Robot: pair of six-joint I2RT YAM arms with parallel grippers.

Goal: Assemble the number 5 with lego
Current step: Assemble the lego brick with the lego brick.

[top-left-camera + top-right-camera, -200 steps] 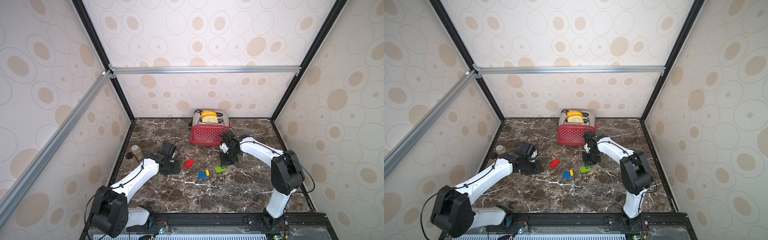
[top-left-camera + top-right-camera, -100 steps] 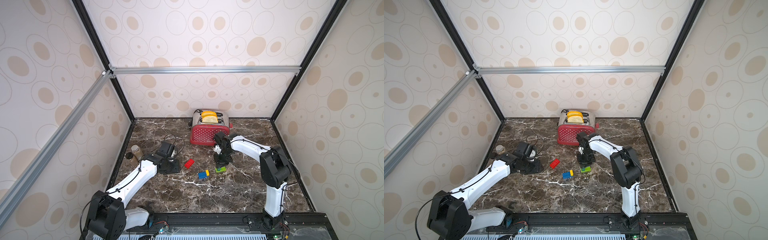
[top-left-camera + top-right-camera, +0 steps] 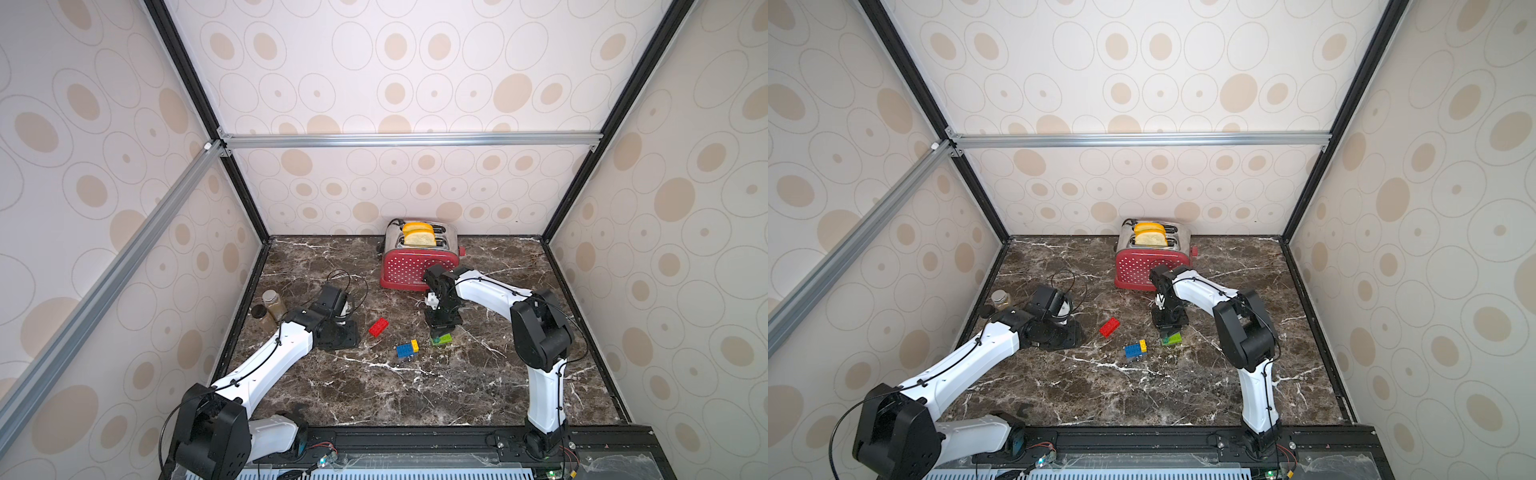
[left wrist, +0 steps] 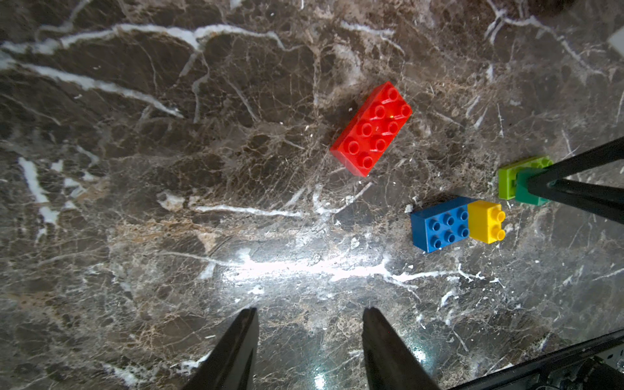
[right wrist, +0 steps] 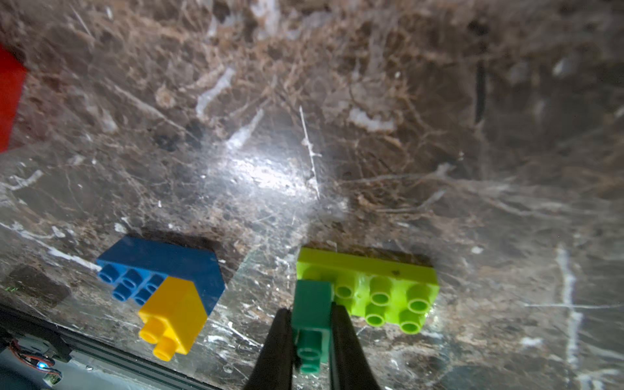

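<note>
My right gripper (image 5: 310, 309) is shut on a small dark-green brick (image 5: 311, 304), which it holds down on one end of the lime-green brick (image 5: 381, 283) lying on the marble. In both top views this gripper (image 3: 441, 322) stands straight over the lime-green brick (image 3: 442, 338). Just left of it lies the blue brick (image 3: 402, 350) with the yellow brick (image 3: 414, 345) on its end. The red brick (image 4: 371, 128) lies alone, studs up, further left. My left gripper (image 4: 310, 309) hangs open over bare marble, short of the red brick, with nothing between its fingers.
A red polka-dot toaster (image 3: 419, 266) with two toast slices stands at the back, right behind my right arm. A small jar (image 3: 274, 301) and a dark lid (image 3: 259, 311) sit by the left wall. A loose black cable (image 3: 345, 278) loops near the left wrist.
My right gripper has moved left and down with the dark-green brick, from just above and behind the lime-green brick onto the lime-green brick. The left arm has barely moved.
</note>
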